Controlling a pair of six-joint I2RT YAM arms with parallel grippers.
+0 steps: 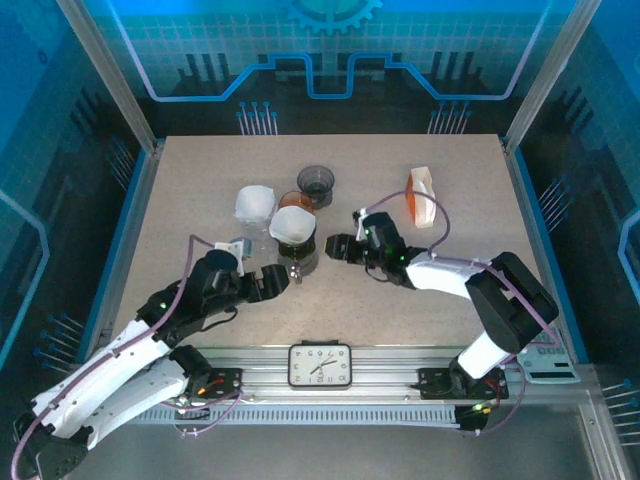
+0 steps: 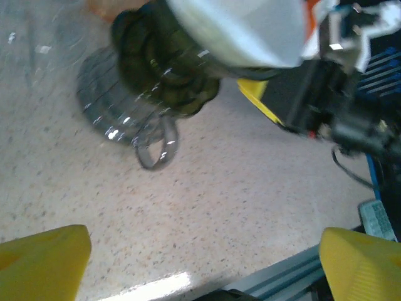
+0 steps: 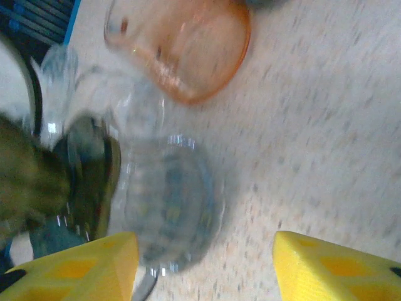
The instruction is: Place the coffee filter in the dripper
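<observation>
Yellow fingers (image 2: 41,260) of the left tool (image 2: 200,269) stand wide apart low in the left wrist view. Between them is only bare bench (image 2: 219,207), and the tool holds nothing. Just ahead stands the dark dripper (image 2: 163,69), with the white filter (image 2: 244,31) seated in its top and a clear handled glass (image 2: 119,106) against it. The right tool (image 3: 207,269) is also parted and grips nothing. In the blurred right wrist view the glass and dripper lie just ahead of it, with an orange cup (image 3: 182,50) beyond. From above, both tools flank the dripper. A second filter (image 1: 255,203) and a grey cup (image 1: 318,183) lie farther back. A packet (image 1: 422,193) is off to the right, and a clock (image 1: 320,365) sits at the near edge.
</observation>
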